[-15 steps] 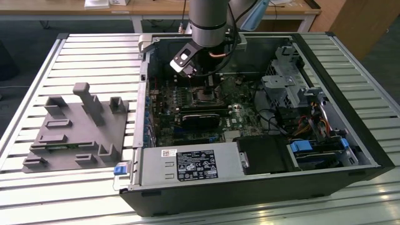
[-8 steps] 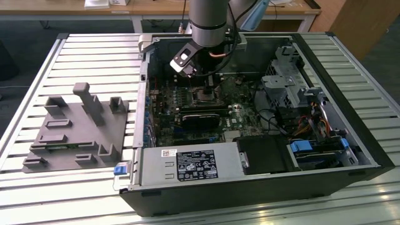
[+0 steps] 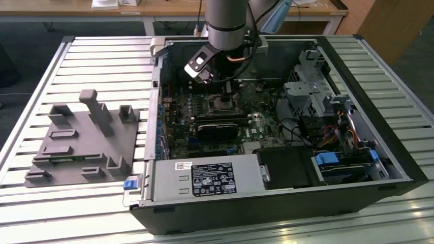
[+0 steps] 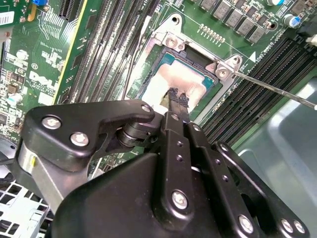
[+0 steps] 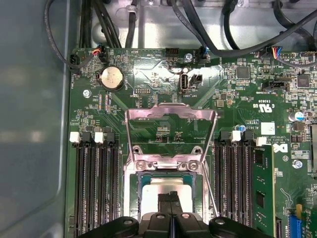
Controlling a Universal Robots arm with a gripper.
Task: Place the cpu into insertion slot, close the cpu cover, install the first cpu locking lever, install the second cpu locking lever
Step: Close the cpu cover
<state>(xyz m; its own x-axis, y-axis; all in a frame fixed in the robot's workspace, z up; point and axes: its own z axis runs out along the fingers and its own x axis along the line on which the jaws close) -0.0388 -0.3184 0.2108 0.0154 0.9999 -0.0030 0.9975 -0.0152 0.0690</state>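
Gripper (image 4: 177,99) front and centre in both wrist views, fingers pinched tight together, nothing clamped between them. Tips planted on, or just above, the pale top of the cpu (image 4: 168,79); can't tell for sure about contact. Probably closed like that to make one narrow poking point, handy for nudging or pressing a flat chip without snagging anything either side.

Cpu lying flat and square inside the slot (image 5: 132,196), directly under the fingertips, green edge peeking out round the pale lid in the second wrist view. Looks seated, so calling step one done or very nearly.

Cover (image 5: 168,111) swung up and back just beyond the fingertips, bare board (image 5: 89,114) visible through its window. Makes sense: has to be out of the way to leave the slot reachable from above. Not closed yet.

Lever (image 4: 277,90) poking out as a thin wire off to one side of the gripper, unhooked, fitting with the cover up. Second one hard to pick out.

Exterior view: arm (image 3: 227,20) reaching straight down into the open case (image 3: 271,213), gripper low over the middle of the board, memory slots (image 5: 94,188) flanking it on both sides. Good spot for a vertical push, by the look of it.
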